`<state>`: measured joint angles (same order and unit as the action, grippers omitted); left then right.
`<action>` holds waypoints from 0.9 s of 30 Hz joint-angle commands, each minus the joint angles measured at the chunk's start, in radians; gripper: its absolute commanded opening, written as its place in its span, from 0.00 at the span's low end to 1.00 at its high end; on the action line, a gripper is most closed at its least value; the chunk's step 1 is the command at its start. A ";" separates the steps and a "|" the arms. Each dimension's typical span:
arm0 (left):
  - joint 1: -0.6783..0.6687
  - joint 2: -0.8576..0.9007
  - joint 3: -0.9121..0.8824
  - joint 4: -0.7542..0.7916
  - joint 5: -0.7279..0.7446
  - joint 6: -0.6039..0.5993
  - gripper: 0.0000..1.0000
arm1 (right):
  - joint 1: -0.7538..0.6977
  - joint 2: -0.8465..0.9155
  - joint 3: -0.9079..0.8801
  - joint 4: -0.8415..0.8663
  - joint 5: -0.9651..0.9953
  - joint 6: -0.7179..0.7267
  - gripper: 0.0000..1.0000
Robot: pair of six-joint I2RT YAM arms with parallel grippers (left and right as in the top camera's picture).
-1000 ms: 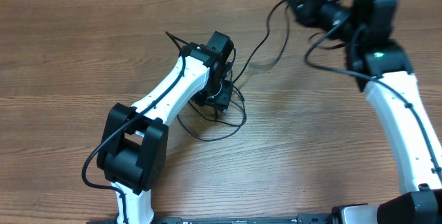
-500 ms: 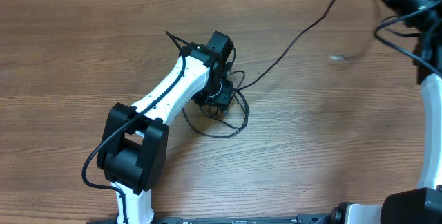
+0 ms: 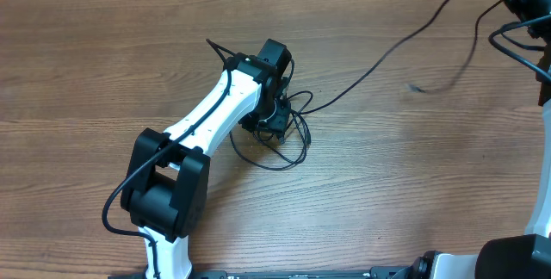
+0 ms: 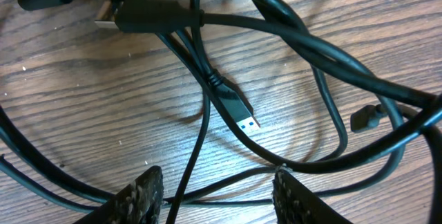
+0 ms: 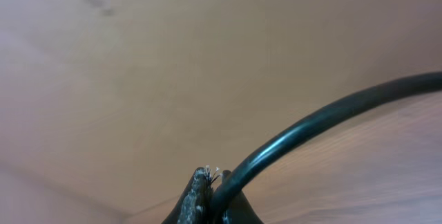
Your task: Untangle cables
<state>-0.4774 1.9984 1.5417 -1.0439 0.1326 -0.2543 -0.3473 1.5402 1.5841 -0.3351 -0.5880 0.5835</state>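
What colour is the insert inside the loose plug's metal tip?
White. The plug shows it best in the left wrist view.

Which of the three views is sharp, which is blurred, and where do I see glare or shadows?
Overhead view: sharp and evenly lit, with no harsh shadows from the cables on the table. Left wrist view: the USB plug is in focus, with a soft sheen on the cable jackets. Right wrist view: the background is smeared and out of focus; only the cable pinched in the right gripper is fairly sharp.
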 commanded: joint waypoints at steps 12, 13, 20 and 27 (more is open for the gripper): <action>0.000 0.009 0.015 0.001 -0.013 0.003 0.52 | -0.037 0.008 0.030 -0.129 0.783 -0.304 0.04; 0.000 0.009 0.015 0.001 -0.013 0.003 0.52 | -0.055 0.009 0.030 -0.106 0.794 -0.306 0.04; 0.000 0.009 0.015 0.002 -0.014 0.003 0.53 | -0.180 0.010 0.030 -0.003 0.790 -0.428 0.04; 0.000 0.009 0.015 -0.005 -0.073 0.003 0.44 | -0.297 0.016 0.030 0.110 0.787 -0.584 0.04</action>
<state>-0.4774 1.9987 1.5417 -1.0439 0.1078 -0.2539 -0.6094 1.5497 1.5841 -0.2687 0.1852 0.1059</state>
